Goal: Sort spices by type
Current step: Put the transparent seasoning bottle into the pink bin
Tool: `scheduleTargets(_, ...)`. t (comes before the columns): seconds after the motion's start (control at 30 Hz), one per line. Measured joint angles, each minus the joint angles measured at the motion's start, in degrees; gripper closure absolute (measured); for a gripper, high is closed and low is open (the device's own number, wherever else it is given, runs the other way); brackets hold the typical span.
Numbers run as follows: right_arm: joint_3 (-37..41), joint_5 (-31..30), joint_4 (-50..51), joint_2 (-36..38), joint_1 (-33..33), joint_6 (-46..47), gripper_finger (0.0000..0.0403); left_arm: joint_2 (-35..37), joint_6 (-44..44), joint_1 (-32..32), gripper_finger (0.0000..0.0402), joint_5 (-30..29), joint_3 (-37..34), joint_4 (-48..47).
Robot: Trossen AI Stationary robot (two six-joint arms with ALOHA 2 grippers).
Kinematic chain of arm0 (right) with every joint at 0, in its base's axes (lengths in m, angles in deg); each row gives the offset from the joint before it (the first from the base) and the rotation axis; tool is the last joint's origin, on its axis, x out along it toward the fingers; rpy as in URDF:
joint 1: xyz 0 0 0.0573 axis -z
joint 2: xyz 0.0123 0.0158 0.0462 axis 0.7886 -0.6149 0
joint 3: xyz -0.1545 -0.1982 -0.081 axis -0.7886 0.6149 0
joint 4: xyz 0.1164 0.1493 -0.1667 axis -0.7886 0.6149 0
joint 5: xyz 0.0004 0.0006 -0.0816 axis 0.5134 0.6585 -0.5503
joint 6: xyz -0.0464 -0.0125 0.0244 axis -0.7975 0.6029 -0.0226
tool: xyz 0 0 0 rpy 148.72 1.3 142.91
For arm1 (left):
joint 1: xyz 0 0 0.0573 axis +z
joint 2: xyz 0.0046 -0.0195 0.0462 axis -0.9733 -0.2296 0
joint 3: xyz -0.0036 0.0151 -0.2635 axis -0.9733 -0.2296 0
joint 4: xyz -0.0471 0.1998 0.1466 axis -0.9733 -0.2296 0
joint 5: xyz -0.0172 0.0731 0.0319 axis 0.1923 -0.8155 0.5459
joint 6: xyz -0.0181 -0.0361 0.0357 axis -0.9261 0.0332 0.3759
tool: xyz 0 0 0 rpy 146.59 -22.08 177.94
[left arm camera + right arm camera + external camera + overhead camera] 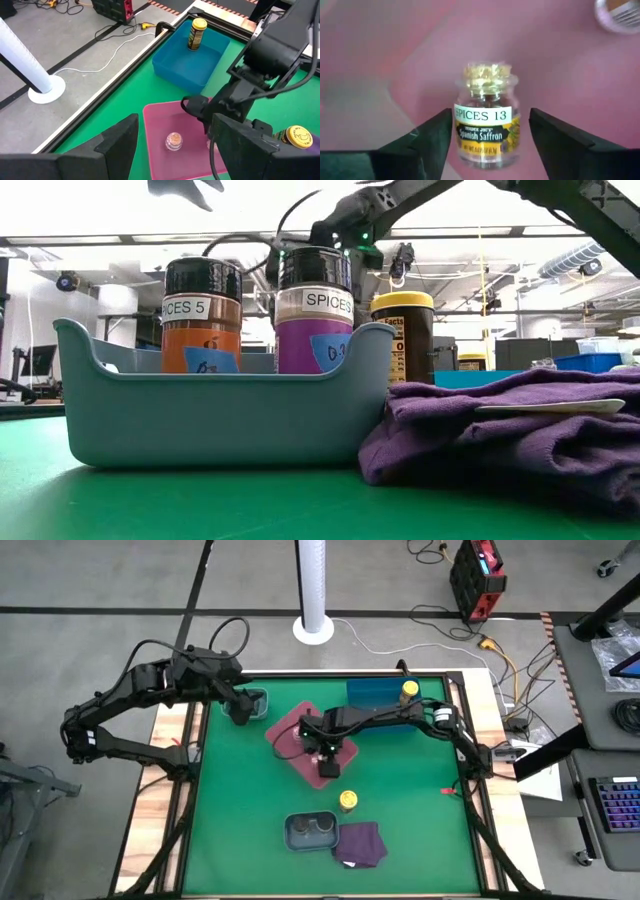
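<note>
My right gripper [326, 762] points down over the pink tray [290, 735], open. In the right wrist view its fingers stand on either side of a small glass jar [487, 120] labelled "SPICES 13", upright on the tray floor. A second small jar [620, 12] stands nearby on the same tray. One yellow-lidded jar [409, 690] stands in the blue tray [370, 692]; another [347, 800] stands on the green mat. Two dark-lidded jars [202, 315] [313, 310] stand in the grey tray [310, 831]. My left gripper [243, 706] waits, open, over the teal tray [258, 700].
A purple cloth [360, 843] lies crumpled right of the grey tray, near the table's near edge. The right arm [400, 718] stretches across the blue tray's near side. Bare green mat [240, 790] shows on the left and between the pink and grey trays.
</note>
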Motion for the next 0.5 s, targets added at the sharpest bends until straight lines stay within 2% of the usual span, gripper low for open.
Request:
scheduleTargets(0.17,0.10,0.09,-0.97,-1.61,-0.13,-0.35,0.0143,0.00,0.23,0.00,0.0164,-0.61,0.00,0.00)
scheduleTargets(0.27,0.10,0.08,-1.29,-1.78,-0.11,-0.36,0.0167,0.00,0.20,-0.01,0.0164,-1.33,0.00,0.00)
scheduleTargets(0.4,0.10,0.06,-1.34,-1.80,0.04,-0.70,0.0220,0.00,0.18,0.00,0.0164,-1.33,0.00,0.00)
scheduleTargets(0.5,0.10,0.05,-1.40,-1.80,0.04,-0.89,0.0221,0.00,0.16,0.00,0.0164,-1.33,0.00,0.00)
